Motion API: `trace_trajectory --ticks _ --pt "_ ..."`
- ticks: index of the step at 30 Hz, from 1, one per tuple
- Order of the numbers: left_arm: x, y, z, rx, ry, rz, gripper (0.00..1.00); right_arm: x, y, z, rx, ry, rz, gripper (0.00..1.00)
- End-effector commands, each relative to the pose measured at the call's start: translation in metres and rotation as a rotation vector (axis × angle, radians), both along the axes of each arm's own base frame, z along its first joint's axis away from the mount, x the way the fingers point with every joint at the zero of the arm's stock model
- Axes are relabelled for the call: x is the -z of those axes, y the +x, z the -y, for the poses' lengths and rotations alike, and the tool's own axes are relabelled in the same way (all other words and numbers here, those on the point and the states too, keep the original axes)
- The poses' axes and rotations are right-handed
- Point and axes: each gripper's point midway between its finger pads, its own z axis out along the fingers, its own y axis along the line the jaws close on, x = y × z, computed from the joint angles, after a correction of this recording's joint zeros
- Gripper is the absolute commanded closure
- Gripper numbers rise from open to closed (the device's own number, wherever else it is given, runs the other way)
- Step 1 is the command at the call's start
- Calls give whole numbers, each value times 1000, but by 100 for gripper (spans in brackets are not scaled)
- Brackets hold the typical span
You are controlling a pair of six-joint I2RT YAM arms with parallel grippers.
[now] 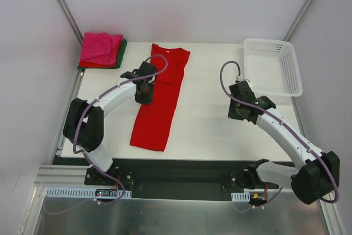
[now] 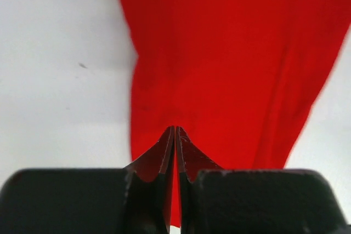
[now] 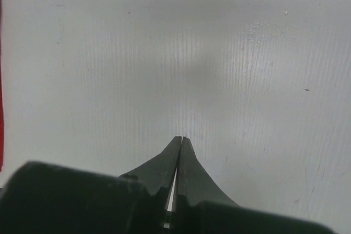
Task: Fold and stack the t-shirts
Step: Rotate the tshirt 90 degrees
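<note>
Bright even light; wrist views softly blurred

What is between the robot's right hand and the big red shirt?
Just bare white table. The top view shows nothing lying on the stretch from the right hand across to the red shirt.

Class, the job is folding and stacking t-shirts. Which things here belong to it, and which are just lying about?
Belongs to the job:
red t-shirt, laid out long
folded t-shirt pile, far left

Just lying about:
white basket, empty, far right
</note>
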Motion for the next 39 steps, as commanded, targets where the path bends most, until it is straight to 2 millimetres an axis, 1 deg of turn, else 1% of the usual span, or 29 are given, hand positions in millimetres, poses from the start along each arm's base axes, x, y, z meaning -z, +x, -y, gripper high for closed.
trace_trajectory --ticks 1,3,4,6,7,12,14,15,18,21,23,27,30,34,39 --pt "-7 -4 28 21 -20 52 98 3 1 -4 -1 10 2 99" --pt "-3 -5 38 37 -26 43 98 2 0 -4 0 10 2 99" --pt "3 -7 45 53 -21 31 98 3 -1 -4 -1 7 0 99" --pt "10 -7 51 65 -15 22 99 2 -1 -2 3 2 3 99" --pt "19 -7 51 69 -3 6 99 1 -2 -1 5 2 5 99" --pt "39 -6 47 71 46 -24 99 -1 -4 3 13 -10 12 99" --pt "50 -9 45 72 65 -50 100 0 -5 4 14 -14 10 99" --pt "55 -10 45 74 70 -62 100 -1 -5 3 11 -14 11 99" --pt "62 -15 50 80 70 -81 100 0 -5 5 14 -18 9 99" --pt "74 -23 54 93 81 -115 100 -1 -5 5 17 -20 13 99" --pt "77 -27 58 93 74 -126 100 0 -5 7 20 -27 12 99" --pt "82 -44 74 128 55 -154 100 1 -5 7 24 -30 10 99" --pt "82 -52 85 138 39 -162 100 2 -5 8 22 -37 8 99" --pt "82 -67 106 169 13 -177 100 3 -4 7 22 -35 6 99" --pt "81 -76 129 205 -7 -183 100 2 -4 7 19 -36 5 99"
